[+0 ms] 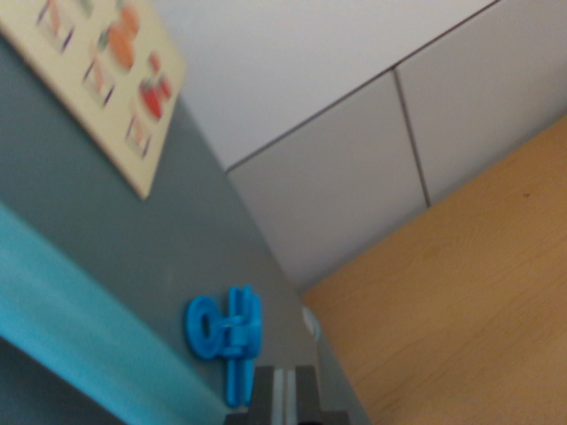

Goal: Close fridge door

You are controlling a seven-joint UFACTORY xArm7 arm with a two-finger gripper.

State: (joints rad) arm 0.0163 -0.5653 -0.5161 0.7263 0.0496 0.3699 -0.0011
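Though cropped, gripper (283,398) against fridge door (168,239)

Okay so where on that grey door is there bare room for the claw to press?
Bare grey door lies between the picture card above and the blue clip below. It is crowded near the bottom, where the claw sits beside the clip. The turquoise band borders the wrist view's left.

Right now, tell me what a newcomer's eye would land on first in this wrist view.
The bright blue plastic clip stands out first, sitting on the grey-green fridge door near the bottom centre, just above the fingers. Next comes the cream picture card with red and orange food drawings, at the top left on the same door. A turquoise band runs diagonally across the lower left.
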